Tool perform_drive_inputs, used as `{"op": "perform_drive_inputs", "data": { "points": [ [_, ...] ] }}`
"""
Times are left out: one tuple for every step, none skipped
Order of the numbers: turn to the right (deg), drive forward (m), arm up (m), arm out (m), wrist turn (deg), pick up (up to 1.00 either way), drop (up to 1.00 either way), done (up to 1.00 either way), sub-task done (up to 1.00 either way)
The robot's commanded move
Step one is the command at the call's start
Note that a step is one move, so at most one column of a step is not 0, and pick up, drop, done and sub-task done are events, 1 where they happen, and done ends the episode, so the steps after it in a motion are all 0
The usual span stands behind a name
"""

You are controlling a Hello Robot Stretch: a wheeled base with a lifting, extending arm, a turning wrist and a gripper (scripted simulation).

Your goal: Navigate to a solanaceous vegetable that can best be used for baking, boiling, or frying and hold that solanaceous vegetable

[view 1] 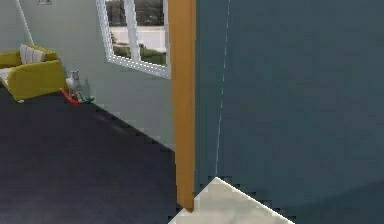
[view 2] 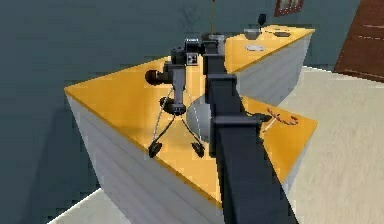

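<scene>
In the arm side view my arm (view 2: 235, 150) rises as a dark bar from the bottom edge, just right of the middle, and reaches out over an orange tabletop (view 2: 110, 100) with pale grey sides. My claw (view 2: 176, 148) sits in the middle of the frame, its dark body left of the white marker squares, and its thin fingers (view 2: 160, 135) trail down toward the tabletop's near part. I cannot tell how my claw is set, nor whether it has hold of anything, since the tabletop and what lies on it sit right behind the fingers. Between the fingers and my arm lies a pale rounded lump (view 2: 203, 124) on the orange surface; I cannot tell whether this is the potato, or whether my claw touches it. Just right of my arm, near the tabletop's edge, lies a small dark and red thing (view 2: 272, 118), too small to name. In the upper middle of the frame, on the tabletop's far stretch, stand a few bowl-like shapes (view 2: 252, 36). A dark brown door (view 2: 362, 40) fills the upper right corner. In the forward view a wooden post (view 1: 182, 100) runs down the middle, with a dark teal wall (view 1: 300, 100) to its right. A yellow sofa (view 1: 30, 72) sits at upper left on a dark floor (view 1: 70, 160), and a white-framed window (view 1: 135, 35) is at the top centre.
</scene>
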Motion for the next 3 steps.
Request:
{"op": "perform_drive_inputs", "data": {
  "points": [
    [0.0,0.00,0.00,0.00,45.0,0.00,0.00,0.00,0.00],
    [0.0,0.00,0.00,0.00,45.0,0.00,0.00,0.00,0.00],
    [0.0,0.00,0.00,0.00,45.0,0.00,0.00,0.00,0.00]
  ]
}}
